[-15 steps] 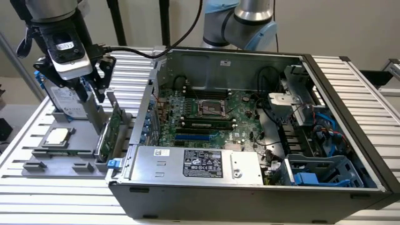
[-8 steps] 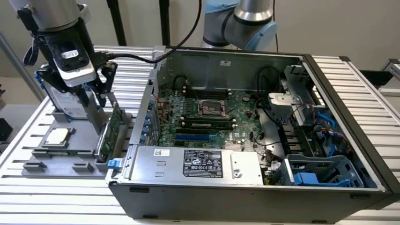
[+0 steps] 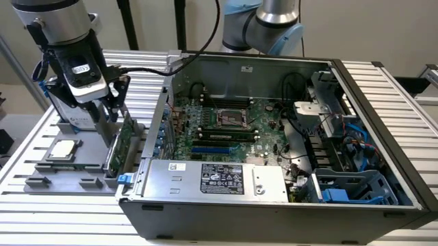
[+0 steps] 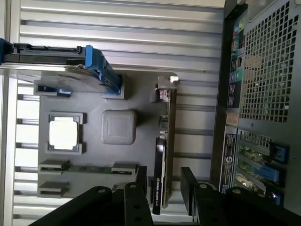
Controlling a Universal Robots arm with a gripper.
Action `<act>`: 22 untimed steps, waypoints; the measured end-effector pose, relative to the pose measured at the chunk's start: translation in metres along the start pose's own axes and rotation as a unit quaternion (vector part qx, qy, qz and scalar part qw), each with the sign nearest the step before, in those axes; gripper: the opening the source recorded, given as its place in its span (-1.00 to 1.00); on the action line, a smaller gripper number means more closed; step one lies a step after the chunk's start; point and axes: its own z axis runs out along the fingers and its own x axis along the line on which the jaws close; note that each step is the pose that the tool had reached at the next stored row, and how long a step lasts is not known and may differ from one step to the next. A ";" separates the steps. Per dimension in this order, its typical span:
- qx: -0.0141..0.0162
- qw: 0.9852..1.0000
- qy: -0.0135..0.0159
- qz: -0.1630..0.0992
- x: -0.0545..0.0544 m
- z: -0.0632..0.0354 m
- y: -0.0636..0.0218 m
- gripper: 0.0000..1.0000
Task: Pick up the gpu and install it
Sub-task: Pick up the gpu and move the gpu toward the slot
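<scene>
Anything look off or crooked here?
Nothing stands out. The gpu stands straight on edge in the gray fixture, and the gripper has its fingers open on either side of it. The processor chip sits square in its pocket. The computer case looks intact.

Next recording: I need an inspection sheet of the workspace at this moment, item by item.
Surface: ribbed metal table carrying a grey parts tray and an open computer case.
Job's things: gpu stands on edge in the tray, not yet in the case.
Clutter: processor chip, hard drive with blue rails and memory stick at the tray.
Grippers: gripper open, fingers either side of the gpu's end, a gap showing on one side.
Cables: black cable running from the wrist; blue cables inside the case.
Surroundings: pale wall and black poles behind.
</scene>
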 end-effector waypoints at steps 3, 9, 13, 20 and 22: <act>0.000 1.000 0.000 0.000 0.000 0.0054 -0.0002 -1.00; 0.000 1.000 0.000 0.000 0.000 0.0164 -0.0004 1.00; 0.000 1.000 0.000 0.000 0.001 0.0236 -0.0007 1.00; 0.000 1.000 -0.001 0.003 0.001 0.0363 -0.0022 1.00; 0.000 1.000 -0.002 0.005 0.001 0.0399 -0.0031 1.00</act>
